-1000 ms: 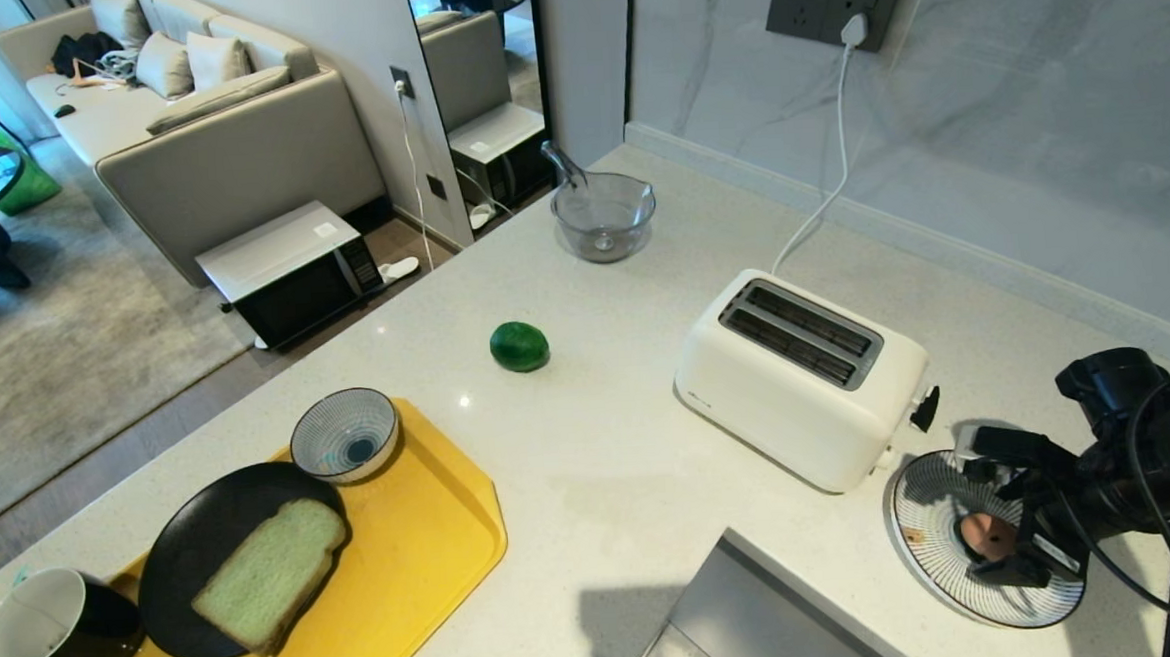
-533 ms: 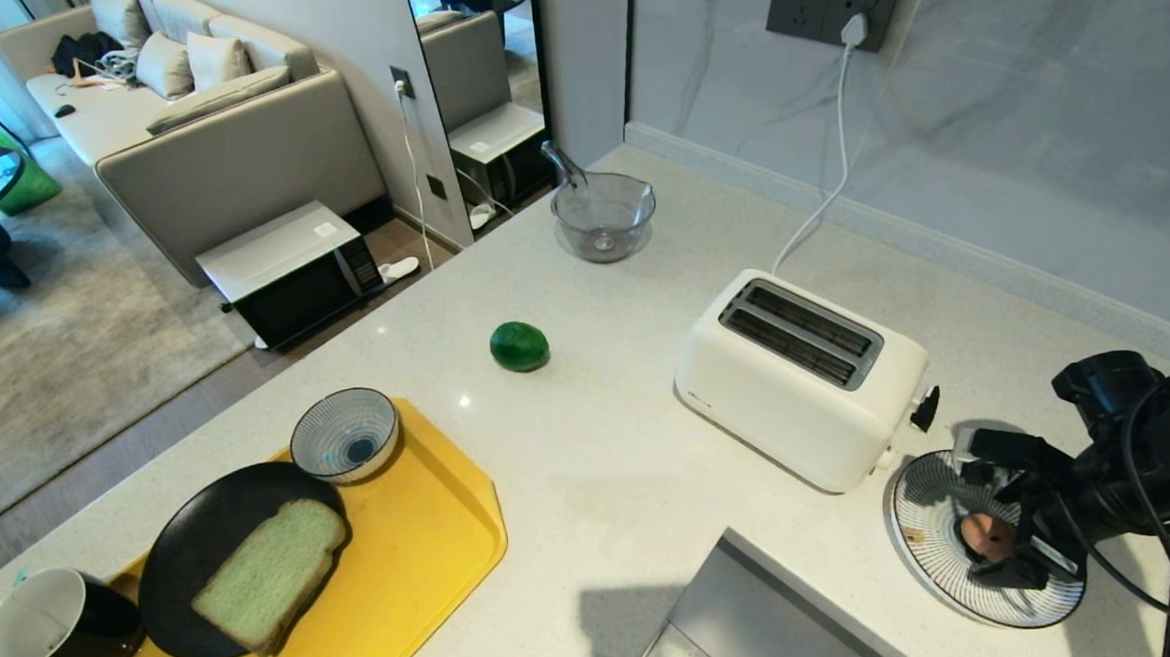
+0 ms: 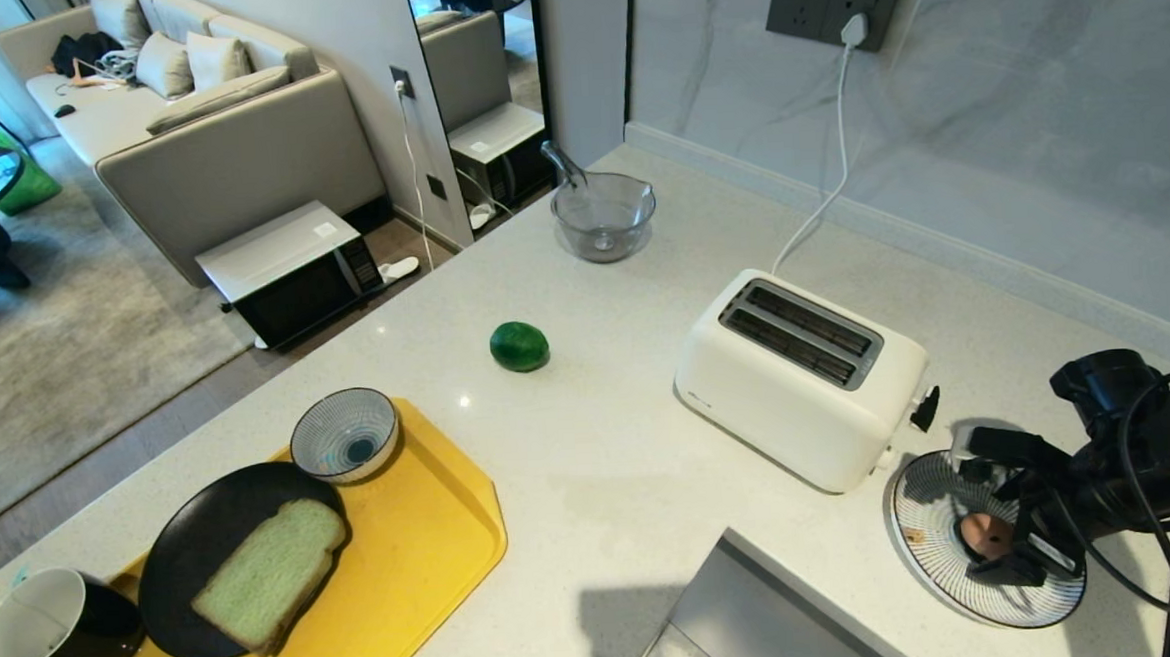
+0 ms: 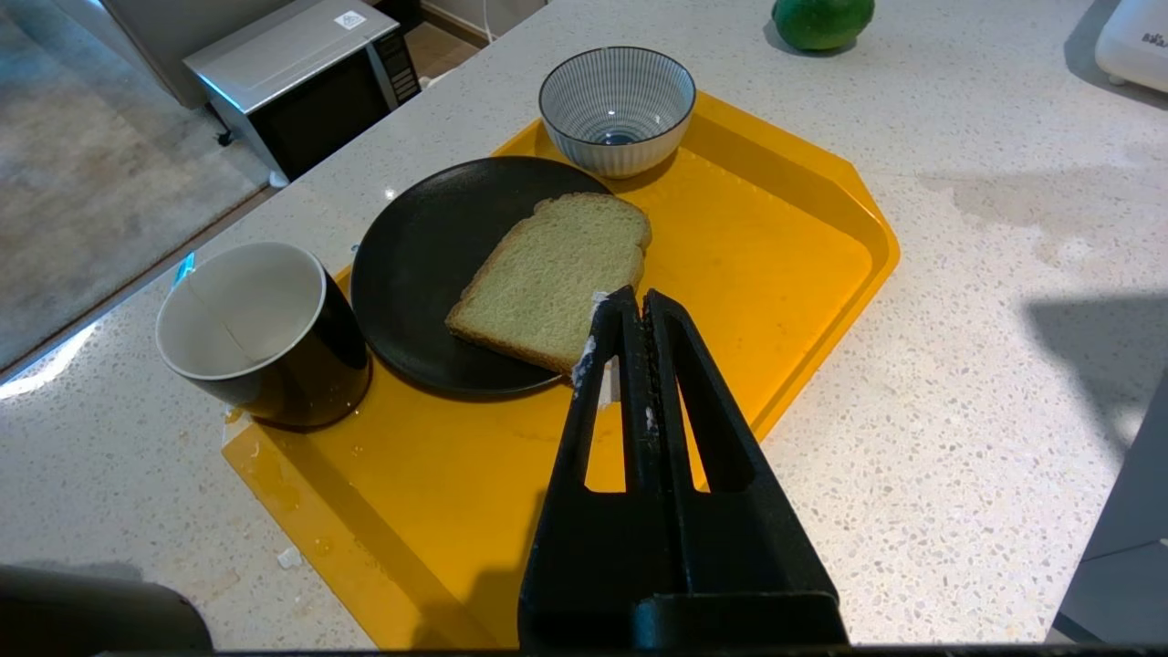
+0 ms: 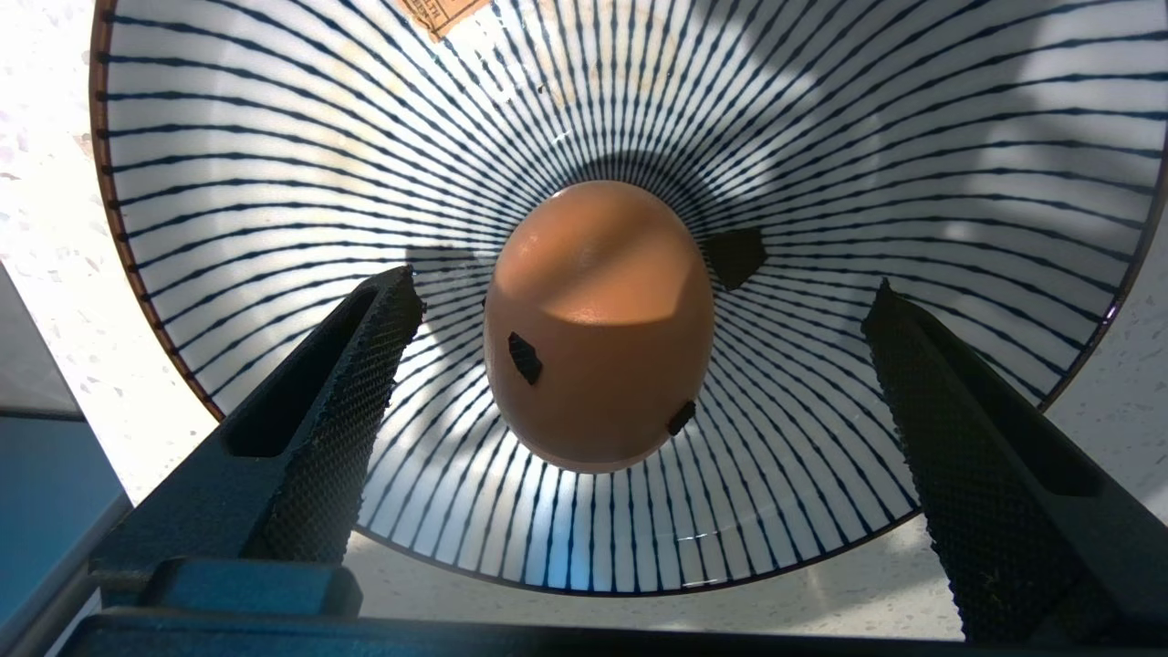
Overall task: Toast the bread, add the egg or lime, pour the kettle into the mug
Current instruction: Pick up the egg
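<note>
The tan egg (image 5: 598, 324) lies in the middle of a striped plate (image 3: 930, 511) at the right, beside the toaster (image 3: 798, 377). My right gripper (image 3: 985, 506) is low over that plate, open wide, one finger on each side of the egg (image 3: 984, 535) and neither touching it. The pale green bread (image 3: 270, 575) lies on a black plate (image 3: 196, 539) on the yellow tray (image 3: 426, 537), with the black mug (image 3: 55, 622) at the tray's left end. The lime (image 3: 519, 346) sits on the counter. My left gripper (image 4: 634, 297) hangs shut and empty above the tray near the bread (image 4: 557, 274). The kettle is out of view.
A small striped bowl (image 3: 344, 434) stands on the tray's far corner. A glass bowl (image 3: 603, 215) is at the counter's far edge. The toaster's cord runs up to a wall socket (image 3: 833, 0). A metal surface (image 3: 750, 610) lies at the near edge.
</note>
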